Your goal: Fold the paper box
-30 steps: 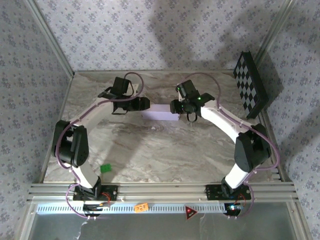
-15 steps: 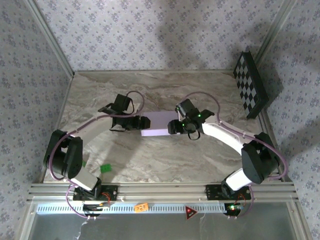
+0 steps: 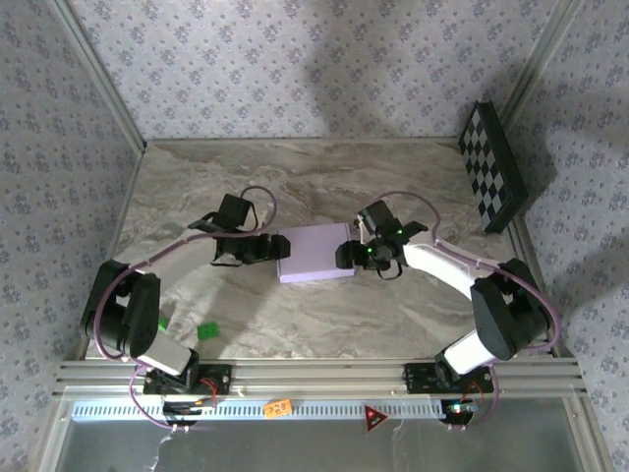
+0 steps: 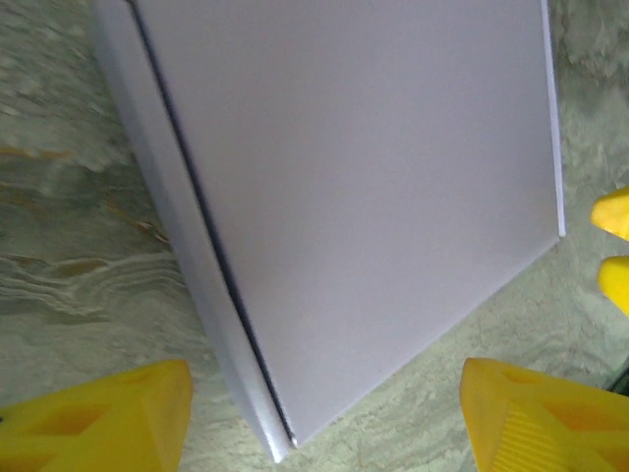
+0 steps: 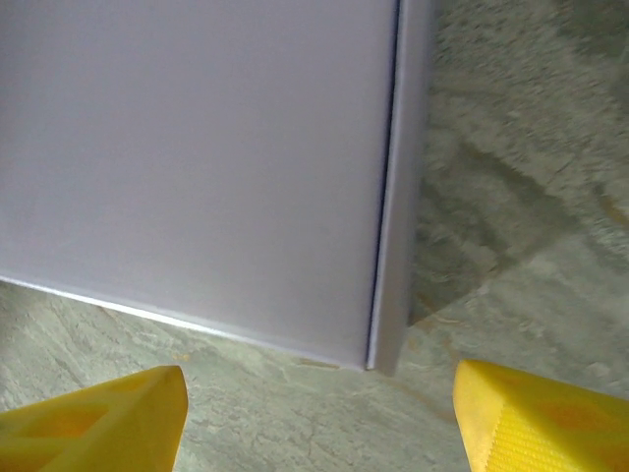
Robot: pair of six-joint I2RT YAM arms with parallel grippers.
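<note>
**Paper box [image 3: 316,254] flat on counter [image 3: 393,177]**

Lavender, folded shut, lying mid counter btw both arms. Flanked at L end by left claw [image 3: 272,246], yellow fingers spread apart, gripping nothing. Flanked at R end by right claw [image 3: 346,256], likewise apart, box corner just ahead.

Paper box [image 3: 316,254] blocks ctr; rear clear.

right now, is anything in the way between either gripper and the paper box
Nothing visible does. The paper box lies closed on the table, the left gripper at its left end and the right gripper at its right end, both open. Bare table is all that separates them from it.
</note>
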